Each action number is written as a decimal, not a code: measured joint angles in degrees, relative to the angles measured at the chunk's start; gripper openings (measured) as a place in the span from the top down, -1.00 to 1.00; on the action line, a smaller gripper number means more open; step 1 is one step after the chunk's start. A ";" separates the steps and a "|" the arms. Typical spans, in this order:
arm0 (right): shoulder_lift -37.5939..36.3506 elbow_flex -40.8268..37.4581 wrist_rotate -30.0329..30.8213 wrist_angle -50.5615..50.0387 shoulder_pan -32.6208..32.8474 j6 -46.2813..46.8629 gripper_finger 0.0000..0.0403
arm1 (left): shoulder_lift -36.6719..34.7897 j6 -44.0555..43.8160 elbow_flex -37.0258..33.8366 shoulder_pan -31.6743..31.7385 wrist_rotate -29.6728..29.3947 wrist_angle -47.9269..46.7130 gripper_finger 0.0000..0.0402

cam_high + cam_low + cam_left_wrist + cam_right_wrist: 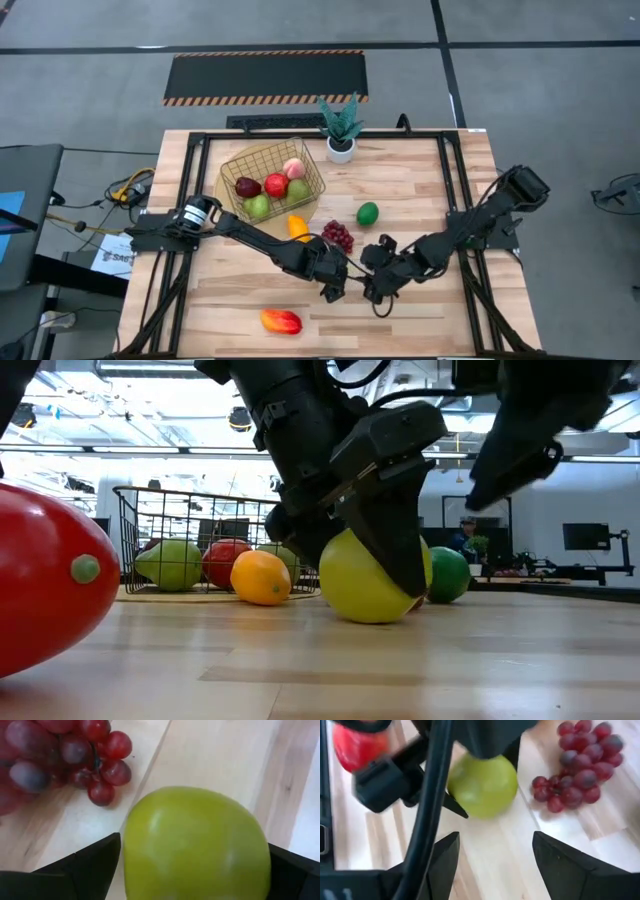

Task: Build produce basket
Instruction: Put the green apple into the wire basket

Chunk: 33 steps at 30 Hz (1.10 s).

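A red-orange mango lies alone near the front edge of the desk. Farther back on the left stands the gold wire basket, holding a dark red fruit, a green one, a red apple, a pink peach and another green fruit. An orange fruit rests on the desk just beside the basket's front corner. The left gripper is down at the desk's middle, its fingers spread around a yellow-green apple that sits on the wood, one on each side of it. Purple grapes lie near it, between basket and lime. The right gripper hangs just beside the left one, fingers spread and holding nothing. A green lime sits behind them. A potted plant stands at the back edge.
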 joint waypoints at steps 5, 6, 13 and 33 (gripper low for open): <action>-3.11 0.00 0.64 -1.61 1.45 1.50 -0.36 | 0.00 1.03 -0.28 0.31 -0.26 -0.23 -0.69; -3.33 0.12 0.67 -1.42 1.66 2.05 -0.36 | 0.00 1.01 -0.31 0.46 -0.24 -0.32 -0.63; -6.97 0.02 0.60 -4.45 4.28 4.05 -0.36 | -0.41 -3.28 -0.06 1.19 3.31 -0.66 -0.35; -28.50 0.07 10.01 -11.45 10.74 6.84 -0.36 | -25.48 -15.27 4.92 1.11 5.69 4.63 -0.42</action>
